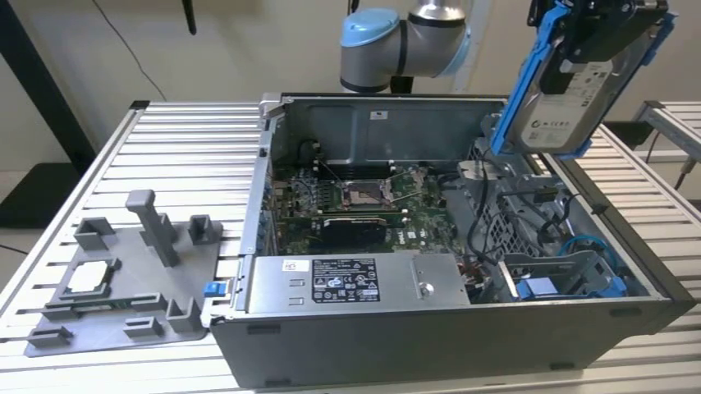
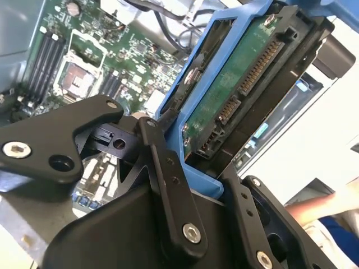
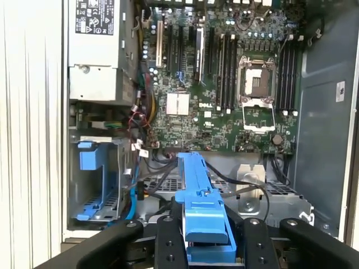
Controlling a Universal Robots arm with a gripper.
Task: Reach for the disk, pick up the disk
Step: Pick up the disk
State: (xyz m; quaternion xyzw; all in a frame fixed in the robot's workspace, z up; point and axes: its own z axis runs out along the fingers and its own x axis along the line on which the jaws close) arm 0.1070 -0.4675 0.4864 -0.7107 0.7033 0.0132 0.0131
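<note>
The gripper (image 1: pixel 597 37) has its fingers clamped on the disk (image 1: pixel 570 94), held upright well above the open case (image 1: pixel 438 328), clear of its cables.

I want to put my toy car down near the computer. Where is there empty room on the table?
The slatted table is bare between the open computer case and the table's far edge, behind the grey fixture tray. It is crowded inside the case, around the motherboard and cables. The end effector holds the disk above the case.
</note>
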